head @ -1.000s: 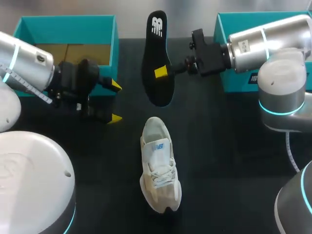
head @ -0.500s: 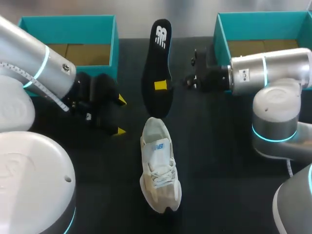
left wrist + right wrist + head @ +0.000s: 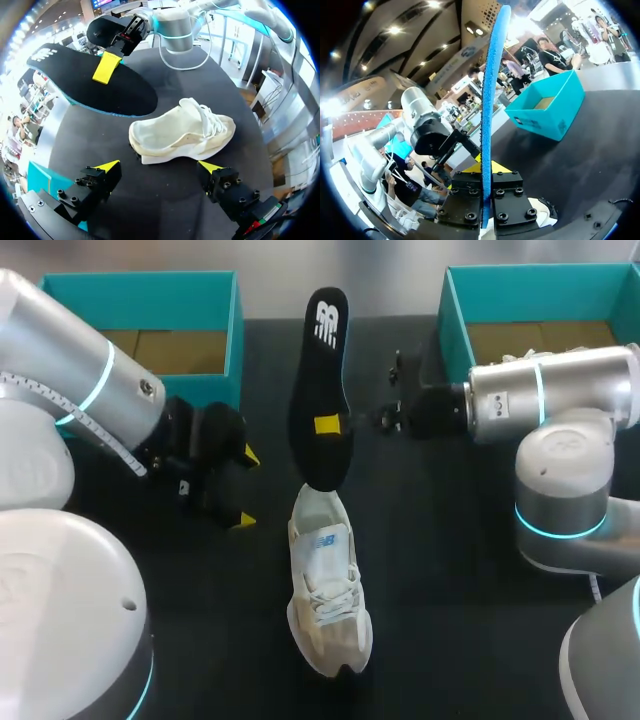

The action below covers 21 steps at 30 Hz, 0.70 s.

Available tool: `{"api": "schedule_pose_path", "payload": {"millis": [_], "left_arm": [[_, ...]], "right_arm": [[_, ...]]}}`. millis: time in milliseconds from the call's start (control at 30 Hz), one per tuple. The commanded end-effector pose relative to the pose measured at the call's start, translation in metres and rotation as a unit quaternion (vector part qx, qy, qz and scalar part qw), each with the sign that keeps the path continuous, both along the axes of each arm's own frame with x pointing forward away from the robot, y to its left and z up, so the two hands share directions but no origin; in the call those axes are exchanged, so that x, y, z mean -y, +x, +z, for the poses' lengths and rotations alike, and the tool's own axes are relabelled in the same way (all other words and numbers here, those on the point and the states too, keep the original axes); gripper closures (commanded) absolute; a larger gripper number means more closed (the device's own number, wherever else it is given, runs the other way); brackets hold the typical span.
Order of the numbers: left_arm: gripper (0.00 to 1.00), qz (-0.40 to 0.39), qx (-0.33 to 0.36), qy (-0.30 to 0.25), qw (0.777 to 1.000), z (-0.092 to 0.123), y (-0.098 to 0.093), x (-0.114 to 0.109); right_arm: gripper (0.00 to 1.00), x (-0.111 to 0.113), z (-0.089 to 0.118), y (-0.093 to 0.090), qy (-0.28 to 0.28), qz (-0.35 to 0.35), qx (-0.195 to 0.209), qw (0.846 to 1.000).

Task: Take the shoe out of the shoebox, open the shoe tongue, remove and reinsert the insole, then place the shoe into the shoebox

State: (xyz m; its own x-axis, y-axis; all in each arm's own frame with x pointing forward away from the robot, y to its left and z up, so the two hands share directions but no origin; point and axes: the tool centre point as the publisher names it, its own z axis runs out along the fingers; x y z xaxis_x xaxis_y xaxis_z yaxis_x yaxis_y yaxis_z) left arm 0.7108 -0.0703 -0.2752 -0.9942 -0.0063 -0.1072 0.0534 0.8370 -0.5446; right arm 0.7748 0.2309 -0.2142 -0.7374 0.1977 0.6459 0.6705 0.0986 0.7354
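My right gripper (image 3: 329, 424) (image 3: 486, 170) is clamped on the insole (image 3: 320, 350) (image 3: 493, 75). In the right wrist view its blue edge stands upright between my two fingers, one pressed to each face. In the head view one yellow tip lies on the black top face about midway along its length. The insole hangs above the black table (image 3: 450, 540), long axis running 12 to 6 o'clock, logo end at 12 and broader end at 6.

That broader end is right by the heel opening of the white shoe (image 3: 326, 580) (image 3: 181, 132). In the left wrist view there seems to be a small gap between them. The shoe lies on its sole in the middle of the table, heel at 12 o'clock, toe at about 6, laces up.

My left gripper (image 3: 246, 488) (image 3: 159, 166) stands at about 10 o'clock from the shoe, fingers spread wide with nothing between them. In the left wrist view the shoe is just ahead of the two yellow tips, and the insole (image 3: 90, 80) beyond it.

From the shoe, one teal shoebox (image 3: 235, 335) (image 3: 545, 112) sits at 10 to 11 o'clock, behind my left arm. The other teal shoebox (image 3: 452, 315) is at 1 to 2 o'clock, behind my right arm. Both are open on top.
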Motion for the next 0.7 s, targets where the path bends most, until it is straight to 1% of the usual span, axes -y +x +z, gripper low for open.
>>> {"api": "schedule_pose_path", "payload": {"millis": [33, 67, 233, 667, 700], "left_arm": [[0.00, -0.001, 0.000, -0.011, 1.000, -0.017, -0.005, -0.001], [0.00, -0.005, -0.010, -0.018, 1.000, -0.019, -0.007, -0.001], [0.00, -0.014, -0.025, -0.014, 0.999, -0.033, -0.011, 0.004], [0.00, -0.014, -0.025, -0.014, 0.999, -0.033, -0.011, 0.004], [0.00, -0.017, -0.031, -0.021, 0.999, -0.038, -0.011, 0.007]], "right_arm": [[1.00, -0.004, -0.009, -0.002, 0.008, 0.001, 0.006, 1.000], [1.00, -0.005, -0.011, -0.002, 0.007, 0.000, 0.008, 1.000], [1.00, -0.007, -0.020, -0.004, 0.009, 0.007, 0.019, 1.000], [1.00, -0.007, -0.020, -0.004, 0.009, 0.007, 0.019, 1.000], [1.00, -0.007, -0.020, -0.004, 0.009, 0.007, 0.019, 1.000]]}}
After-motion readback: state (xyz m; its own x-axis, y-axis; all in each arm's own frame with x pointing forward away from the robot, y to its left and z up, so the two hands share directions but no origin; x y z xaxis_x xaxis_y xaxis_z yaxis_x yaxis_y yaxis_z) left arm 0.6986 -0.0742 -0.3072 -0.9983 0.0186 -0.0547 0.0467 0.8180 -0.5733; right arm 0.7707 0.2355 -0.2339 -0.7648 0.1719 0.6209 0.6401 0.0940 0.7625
